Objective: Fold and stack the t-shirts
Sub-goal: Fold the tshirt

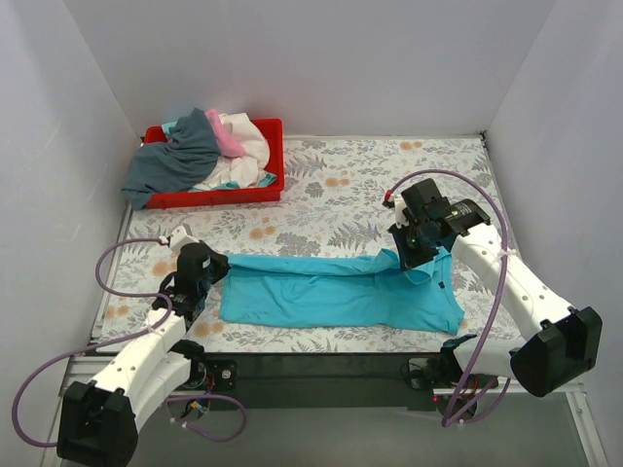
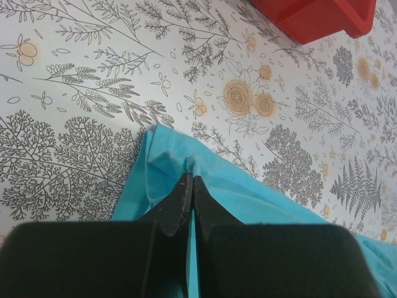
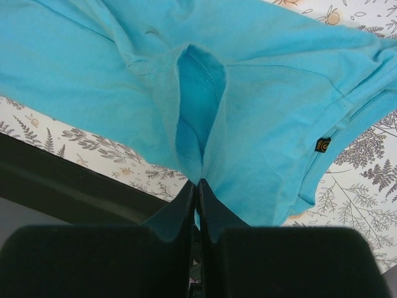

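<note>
Limp, light turquoise t-shirt [image 1: 331, 292], clamped at opposite ends by left tool [image 2: 190, 180] and right tool [image 3: 197, 184]; best gripped at hems.

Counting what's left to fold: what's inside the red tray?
The red tray holds a heap: a grey shirt spilling over its left rim, white cloth, pink cloth. Its floor and anything beneath the heap are covered.

4 t-shirts [image 1: 331, 292] (perhaps more), 1 tray [image 1: 216, 198]
</note>
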Action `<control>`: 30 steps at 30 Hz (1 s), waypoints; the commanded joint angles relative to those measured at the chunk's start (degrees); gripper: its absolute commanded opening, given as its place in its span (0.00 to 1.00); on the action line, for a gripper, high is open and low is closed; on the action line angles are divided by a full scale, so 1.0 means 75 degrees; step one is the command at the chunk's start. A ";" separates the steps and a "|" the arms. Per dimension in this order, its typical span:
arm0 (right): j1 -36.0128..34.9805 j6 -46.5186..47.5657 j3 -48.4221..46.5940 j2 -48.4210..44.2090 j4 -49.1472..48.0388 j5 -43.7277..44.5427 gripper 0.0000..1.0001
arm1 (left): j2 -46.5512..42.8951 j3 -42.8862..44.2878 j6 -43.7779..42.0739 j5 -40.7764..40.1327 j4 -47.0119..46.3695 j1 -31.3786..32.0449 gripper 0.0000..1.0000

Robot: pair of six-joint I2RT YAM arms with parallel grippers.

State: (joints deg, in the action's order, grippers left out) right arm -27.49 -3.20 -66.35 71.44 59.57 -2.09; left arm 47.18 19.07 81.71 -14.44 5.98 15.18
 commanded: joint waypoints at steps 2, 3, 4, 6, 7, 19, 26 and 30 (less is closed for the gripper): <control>-0.0132 -0.0229 -0.0470 -0.0057 0.0447 0.0032 0.01 | -0.0418 -0.0093 0.0319 0.0073 0.0562 0.0027 0.00; -0.0144 -0.0253 -0.0493 -0.0068 0.0471 0.0067 0.01 | -0.0466 -0.0105 0.0343 0.0062 0.0620 0.0027 0.00; -0.0156 -0.0264 -0.0505 -0.0068 0.0506 0.0056 0.01 | -0.0513 -0.0128 0.0367 0.0050 0.0702 0.0038 0.00; -0.0167 -0.0335 -0.0424 -0.0056 0.0565 0.0044 0.01 | -0.0595 -0.0164 0.0425 -0.0020 0.0773 0.0027 0.00; -0.0179 -0.0346 -0.0365 -0.0022 0.0600 0.0032 0.01 | -0.0607 -0.0187 0.0460 -0.0044 0.0889 0.0027 0.00; -0.0390 -0.0873 0.0456 -0.0279 0.1022 0.1005 0.27 | -0.1694 0.0012 0.0870 -0.0453 0.1815 0.0038 0.43; -0.0425 -0.1131 0.0384 -0.0888 -0.0413 0.0817 0.70 | -0.1221 0.0234 0.0661 -0.0527 0.0225 0.0027 0.59; -0.0390 -0.1342 0.1508 -0.0843 -0.2023 0.1202 0.72 | 0.0546 0.0433 0.0403 0.0386 -0.1295 0.0050 0.59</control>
State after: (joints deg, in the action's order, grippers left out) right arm -30.46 -11.16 -59.13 63.99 54.94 4.43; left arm 44.16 20.25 86.72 -16.36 6.22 15.20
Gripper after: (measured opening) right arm 0.714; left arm 0.595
